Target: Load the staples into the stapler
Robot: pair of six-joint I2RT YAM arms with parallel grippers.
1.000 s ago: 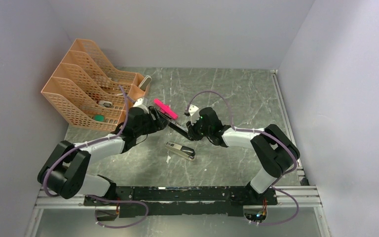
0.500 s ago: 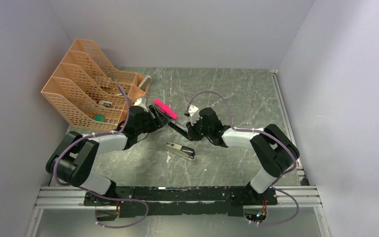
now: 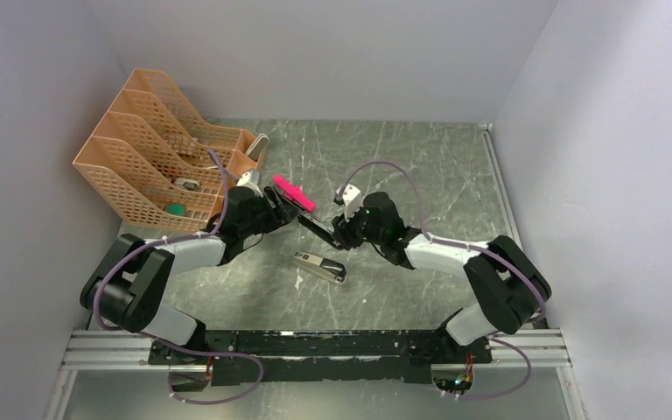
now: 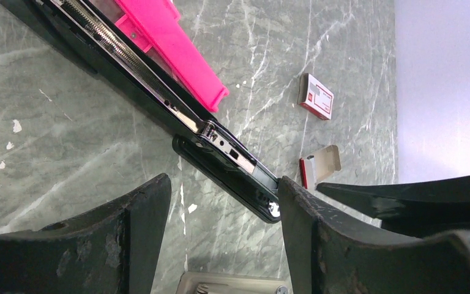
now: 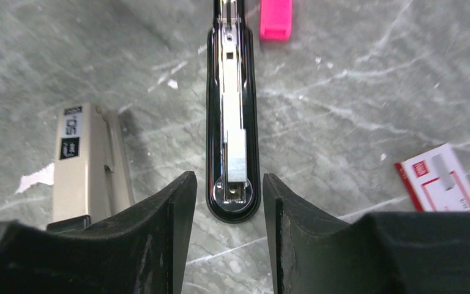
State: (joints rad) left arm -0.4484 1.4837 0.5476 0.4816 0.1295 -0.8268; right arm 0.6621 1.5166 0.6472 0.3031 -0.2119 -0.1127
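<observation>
My right gripper (image 5: 227,176) stands partly open. Its fingers (image 5: 159,239) sit on either side of the rounded end of the stapler (image 3: 317,227) without clamping it: a sliver of the surface (image 3: 429,175) shows past one finger, and the other is just beside the black rim. The stapler is at the middle of the surface, opened up with its silver rail (image 5: 232,110) facing upward, and it runs from my right gripper toward the back left corner. I cannot tell whether it rests flat. A pink piece (image 4: 171,52) lies just beside it on the back-edge side. My left gripper (image 4: 223,179) is spread wide and grips nothing; it hangs by the stapler's left end, and the stapler passes beyond the gap between its fingers. A beige stapler (image 5: 85,165) lies near, between the black one and the near edge, apart from both grippers. A closed box (image 4: 316,96), white with red print, and an open box (image 4: 319,164) lie near my right gripper, apart from each other. Loose staples I cannot make out. A rack (image 3: 153,162) fills the back left corner.
</observation>
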